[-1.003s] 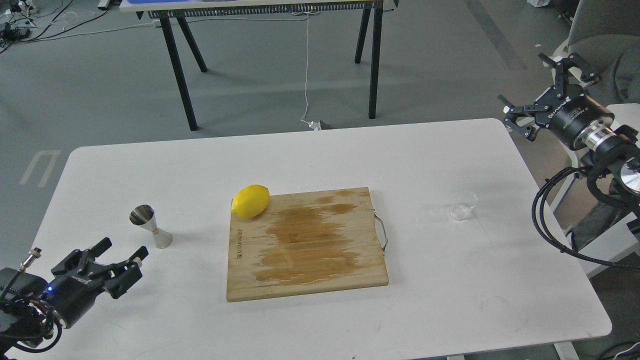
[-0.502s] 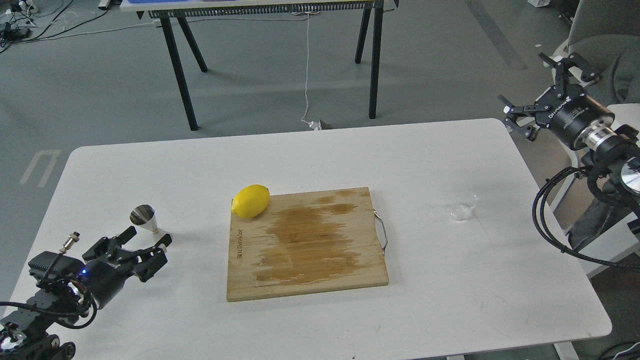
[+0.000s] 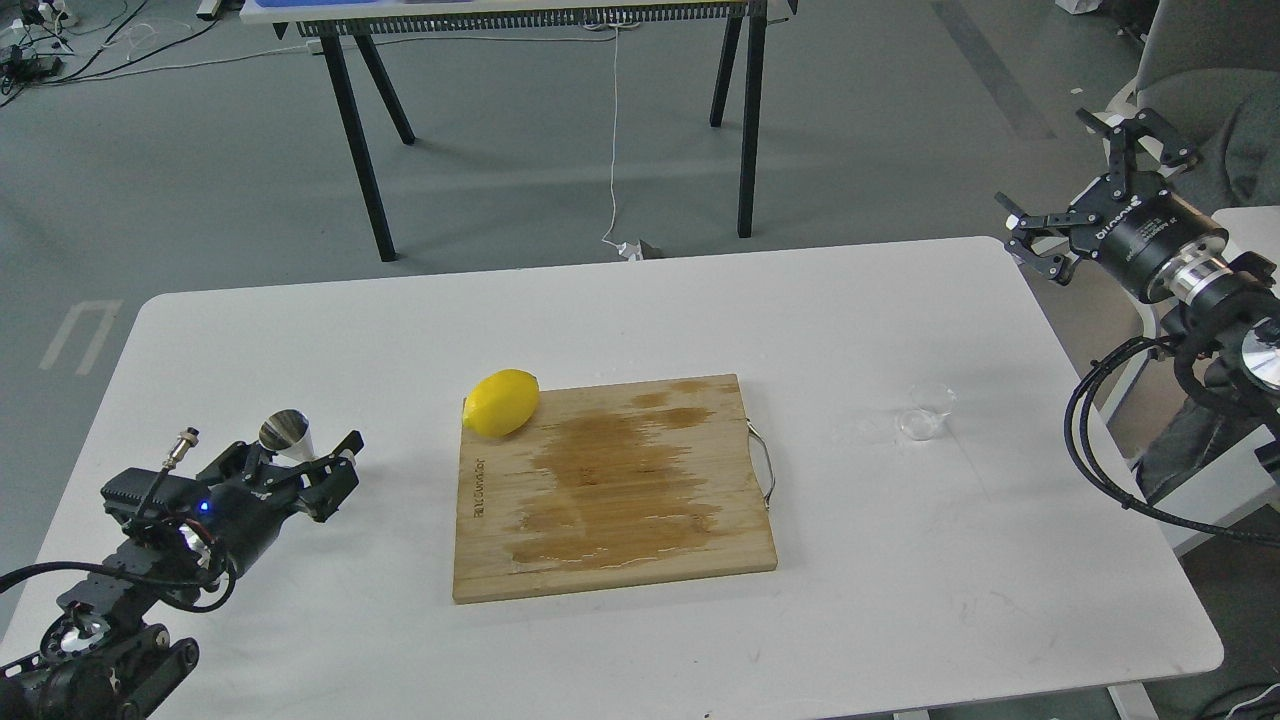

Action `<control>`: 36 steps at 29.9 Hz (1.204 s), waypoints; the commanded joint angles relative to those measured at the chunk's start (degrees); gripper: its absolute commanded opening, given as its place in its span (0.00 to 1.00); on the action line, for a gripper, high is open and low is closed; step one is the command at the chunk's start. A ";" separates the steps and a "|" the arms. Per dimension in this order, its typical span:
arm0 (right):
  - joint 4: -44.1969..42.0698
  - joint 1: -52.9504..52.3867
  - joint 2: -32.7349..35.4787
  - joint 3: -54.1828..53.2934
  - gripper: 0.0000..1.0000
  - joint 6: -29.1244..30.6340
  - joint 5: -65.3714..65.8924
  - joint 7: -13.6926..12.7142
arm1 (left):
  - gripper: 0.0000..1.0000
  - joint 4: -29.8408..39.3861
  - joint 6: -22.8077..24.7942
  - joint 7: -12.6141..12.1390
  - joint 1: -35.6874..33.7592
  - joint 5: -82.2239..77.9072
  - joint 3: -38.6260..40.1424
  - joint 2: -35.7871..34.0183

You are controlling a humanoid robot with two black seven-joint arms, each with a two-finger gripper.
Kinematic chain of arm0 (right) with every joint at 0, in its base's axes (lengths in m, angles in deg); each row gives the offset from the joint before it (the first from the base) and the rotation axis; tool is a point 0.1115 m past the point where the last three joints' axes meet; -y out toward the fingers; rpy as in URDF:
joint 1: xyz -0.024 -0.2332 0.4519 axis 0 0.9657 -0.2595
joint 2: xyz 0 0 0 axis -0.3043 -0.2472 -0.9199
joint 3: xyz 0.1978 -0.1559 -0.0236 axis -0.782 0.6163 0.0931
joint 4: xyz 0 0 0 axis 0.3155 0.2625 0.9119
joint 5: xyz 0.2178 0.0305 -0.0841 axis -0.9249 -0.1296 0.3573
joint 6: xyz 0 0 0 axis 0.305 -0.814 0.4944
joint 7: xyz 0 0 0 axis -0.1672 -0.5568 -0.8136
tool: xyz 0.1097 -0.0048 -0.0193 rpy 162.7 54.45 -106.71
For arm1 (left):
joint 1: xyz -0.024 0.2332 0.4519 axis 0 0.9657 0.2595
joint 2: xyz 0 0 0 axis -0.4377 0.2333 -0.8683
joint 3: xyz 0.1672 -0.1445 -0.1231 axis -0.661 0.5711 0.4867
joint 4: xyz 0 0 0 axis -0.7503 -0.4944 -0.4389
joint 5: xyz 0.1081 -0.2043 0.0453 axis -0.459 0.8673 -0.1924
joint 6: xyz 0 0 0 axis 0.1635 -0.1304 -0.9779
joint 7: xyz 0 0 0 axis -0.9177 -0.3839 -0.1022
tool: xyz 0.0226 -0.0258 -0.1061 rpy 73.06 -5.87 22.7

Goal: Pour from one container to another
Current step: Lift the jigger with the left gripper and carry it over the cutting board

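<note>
Room: grey floor (image 3: 520,150); white bench (image 3: 620,310), rounded corners. Beyond it, black-legged trestle table (image 3: 745,120); white cable (image 3: 613,130) hanging to the floor. Grey chair (image 3: 1215,90), upper right.

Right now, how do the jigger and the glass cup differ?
The jigger is shiny opaque steel; the glass cup is clear and hard to see. The jigger stands far left with the left gripper around its lower half; the cup sits far right, well clear of the open right gripper. Both rest on the white table.
</note>
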 commanded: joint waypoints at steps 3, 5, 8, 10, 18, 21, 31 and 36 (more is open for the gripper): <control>0.42 0.00 0.51 -0.08 0.98 0.00 0.00 -0.04 | 0.35 -4.53 0.00 0.00 -1.39 0.67 -1.61 1.59; 0.42 0.00 0.52 -0.08 0.98 0.00 0.00 -0.04 | 0.19 -5.32 0.00 0.00 -1.74 0.76 -1.61 2.12; 0.42 0.26 0.52 -0.08 0.98 0.00 0.00 -0.04 | 0.04 -5.59 0.00 0.00 -1.83 1.81 -1.52 2.30; 0.59 0.26 0.52 -0.08 0.98 0.00 0.00 0.05 | 0.01 -5.33 0.00 0.00 -1.83 2.43 -1.61 2.21; 0.59 0.53 0.52 -0.25 0.98 0.00 0.00 0.05 | 0.00 -2.61 0.00 0.00 -2.97 2.43 -1.52 1.42; 0.16 0.44 0.43 -0.34 0.98 0.00 0.00 -0.04 | 0.00 0.12 0.00 0.00 -4.81 2.43 -1.17 0.63; -7.39 -5.61 0.16 3.16 0.98 0.00 -0.17 -0.04 | 0.01 21.11 0.00 0.00 -17.03 1.56 -1.61 -3.43; -12.33 -10.71 -0.19 8.87 0.98 0.00 -0.44 -0.65 | 0.01 21.84 0.00 0.00 -16.60 -5.82 -5.29 7.55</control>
